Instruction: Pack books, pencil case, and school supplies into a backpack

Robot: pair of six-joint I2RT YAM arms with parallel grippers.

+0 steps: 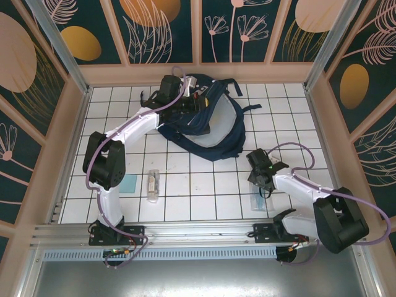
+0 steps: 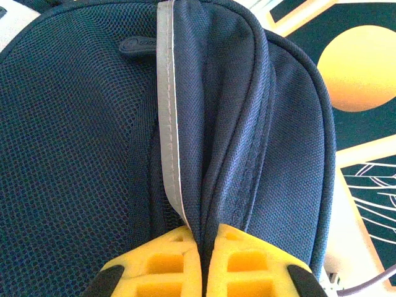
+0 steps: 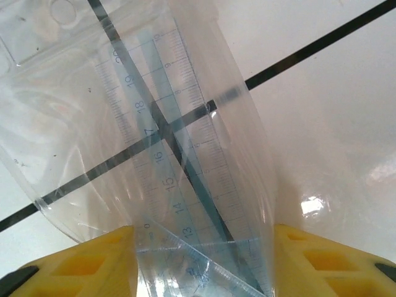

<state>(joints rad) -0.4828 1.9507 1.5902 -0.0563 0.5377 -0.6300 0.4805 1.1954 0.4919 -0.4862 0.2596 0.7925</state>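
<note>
The left gripper (image 2: 203, 238) is clamped shut on a raised fold of navy fabric. Its two yellow fingers (image 2: 167, 263) are pressed together with the cloth pinched between them. Just beside the pinch runs a grey-white reflective stripe (image 2: 167, 93), and to its left lies a dark mesh panel (image 2: 62, 161). The fold belongs to the backpack (image 1: 216, 133), which lies in a heap on the far middle of the white tiled table (image 1: 204, 201). From above, the left arm stretches out over the bag's left part to its far middle.

The right gripper (image 3: 204, 247) is lowered over the clear plastic sleeve (image 3: 154, 124). One yellow finger (image 3: 80, 269) stands at each long edge and the sleeve fills the gap between them. The jaws stand apart by the width of the sleeve. The plastic looks bowed upward, but it cannot be told whether the fingers are pressing it or merely meeting its edges. Inside the sleeve a bluish ruler (image 3: 170, 164) lies lengthwise, with the black tile lines showing through. In the overhead view this gripper (image 1: 264, 185) sits near the right front of the table, with the sleeve (image 1: 260, 202) running toward the near edge.

On the left front tiles, well apart from both grippers, lies a small clear tube-like packet (image 1: 153, 184). A pale-teal card (image 1: 129, 184) lies near it, on its left.
</note>
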